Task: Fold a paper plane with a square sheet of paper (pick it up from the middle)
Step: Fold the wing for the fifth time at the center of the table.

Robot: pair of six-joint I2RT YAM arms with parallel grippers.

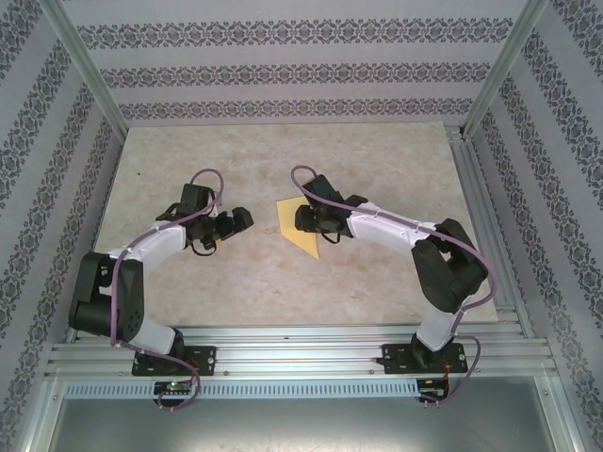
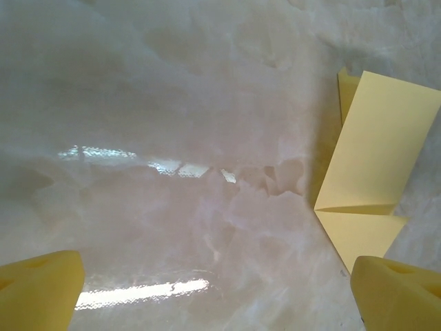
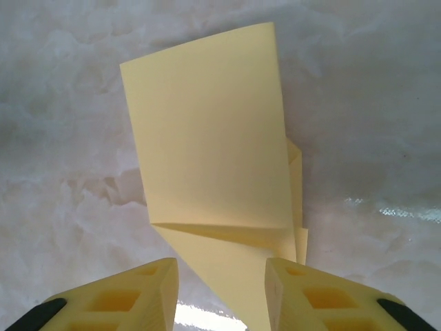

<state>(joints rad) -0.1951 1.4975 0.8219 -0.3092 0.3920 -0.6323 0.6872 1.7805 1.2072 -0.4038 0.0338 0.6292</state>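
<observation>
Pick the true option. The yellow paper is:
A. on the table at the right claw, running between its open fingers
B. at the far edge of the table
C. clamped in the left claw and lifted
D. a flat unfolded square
A: in the right wrist view the creased paper runs down between the spread fingers of the right claw, while the left claw is open over the table beside it.

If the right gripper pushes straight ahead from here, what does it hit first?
Most likely the folded yellow paper, directly ahead of the open right gripper, with its near tip between the jaws; depth is unclear.
</observation>
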